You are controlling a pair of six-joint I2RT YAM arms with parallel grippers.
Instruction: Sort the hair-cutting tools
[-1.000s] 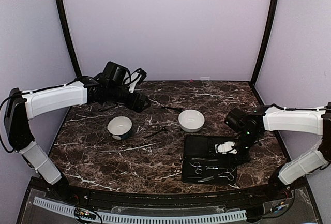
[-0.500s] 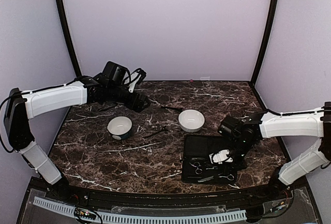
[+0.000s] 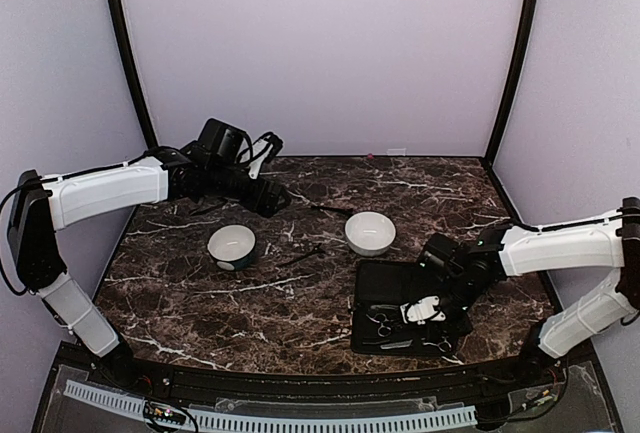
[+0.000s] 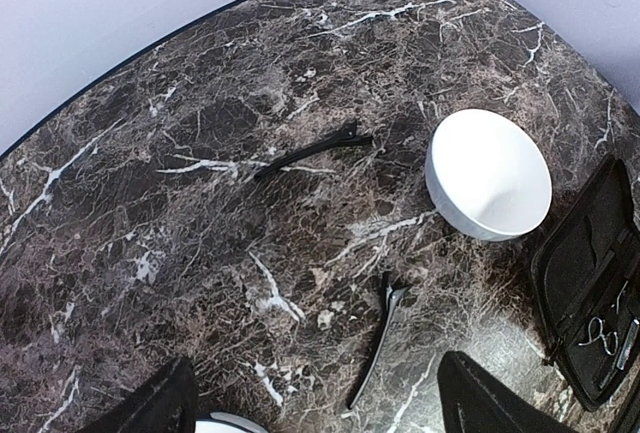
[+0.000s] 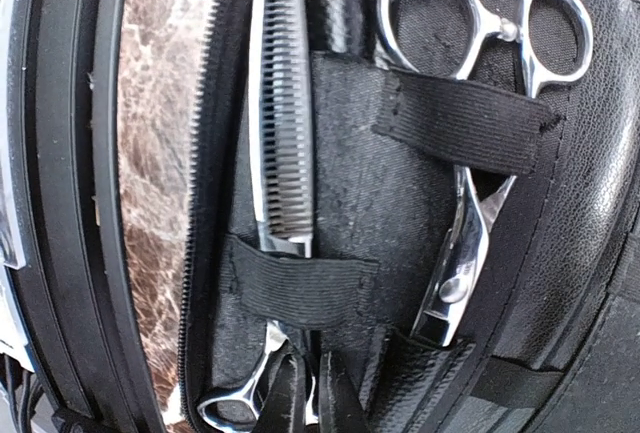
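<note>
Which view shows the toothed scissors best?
Right wrist: the toothed scissors fill the frame, strapped in the case, teeth clear. Top external shows tiny silver glints; left wrist catches the case's edge, too small to tell.

You had a table (image 3: 200,303) topped in dark brown marble with white veins. Plain, pale lilac walls (image 3: 320,53) closed it in behind and at both sides, and a black strut (image 3: 128,53) rose at each back corner. The light was soft and even. A slotted white strip (image 3: 300,420) ran along the near edge.
</note>
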